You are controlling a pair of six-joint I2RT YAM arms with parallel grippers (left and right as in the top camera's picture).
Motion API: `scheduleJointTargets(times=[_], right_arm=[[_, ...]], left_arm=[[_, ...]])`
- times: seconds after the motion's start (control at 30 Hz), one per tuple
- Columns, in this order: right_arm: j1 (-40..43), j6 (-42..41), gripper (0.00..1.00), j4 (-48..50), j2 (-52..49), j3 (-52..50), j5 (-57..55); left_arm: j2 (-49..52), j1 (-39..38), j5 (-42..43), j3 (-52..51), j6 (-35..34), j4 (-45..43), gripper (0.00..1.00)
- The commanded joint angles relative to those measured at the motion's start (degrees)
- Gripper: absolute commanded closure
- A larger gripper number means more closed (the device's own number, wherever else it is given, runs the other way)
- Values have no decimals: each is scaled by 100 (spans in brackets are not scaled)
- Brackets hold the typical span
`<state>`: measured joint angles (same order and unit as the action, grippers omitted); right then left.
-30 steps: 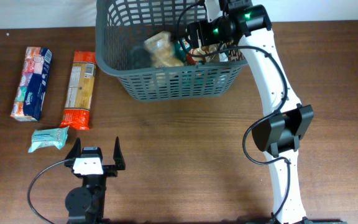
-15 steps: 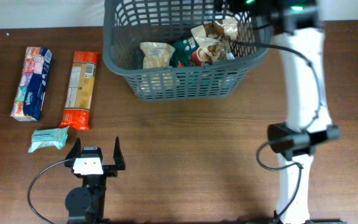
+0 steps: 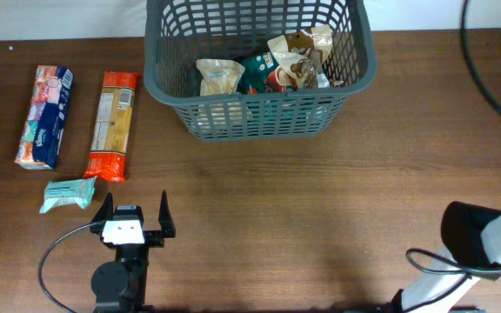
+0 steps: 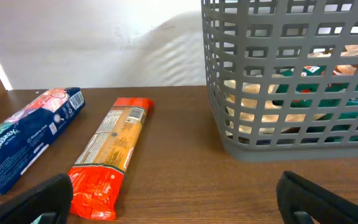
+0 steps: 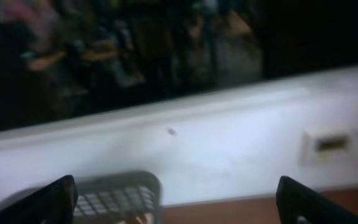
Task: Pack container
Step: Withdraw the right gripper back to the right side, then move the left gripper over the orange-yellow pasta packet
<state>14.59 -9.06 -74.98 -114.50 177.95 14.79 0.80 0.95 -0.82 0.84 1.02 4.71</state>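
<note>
The dark grey lattice basket [image 3: 259,117] stands at the table's back centre and holds several snack packages [image 3: 272,71]. It shows at the right of the left wrist view [image 4: 278,81], and its corner shows blurred in the right wrist view [image 5: 114,196]. My left gripper [image 3: 134,215] is open and empty at the front left [image 4: 179,199]. My right gripper [image 5: 179,199] is open and empty, raised and facing the back wall; in the overhead view only its arm base [image 3: 481,248] shows.
Left of the basket lie an orange pasta packet [image 3: 111,123] [image 4: 110,155], a blue tissue pack [image 3: 45,116] [image 4: 27,137] and a small teal pouch [image 3: 68,194].
My right arm has pulled out of the basket and swung away to the right, out of the overhead view. The packages stay in the basket, which shifted slightly right. The left arm has not moved.
</note>
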Motion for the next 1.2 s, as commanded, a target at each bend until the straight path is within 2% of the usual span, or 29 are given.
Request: scheduleJointTargets(times=[0.0,0.23,0.57,1.17], right_arm=[[376,-44,1,-398,-243,-149,-201],[695,-46,1,-1285,-496,-852,-1532],[678,-46,1,-1102,-717,-2680,-1482],[682,-44,1,-1097,-717,-2811,-1486]], left_arm=[[-50,35,61,-33,-17,4,1],[-50,35,61,-33,-15,4,1],[-50,35,61,-33,-17,4,1],[-50,33,63,-33,-17,-111,1]])
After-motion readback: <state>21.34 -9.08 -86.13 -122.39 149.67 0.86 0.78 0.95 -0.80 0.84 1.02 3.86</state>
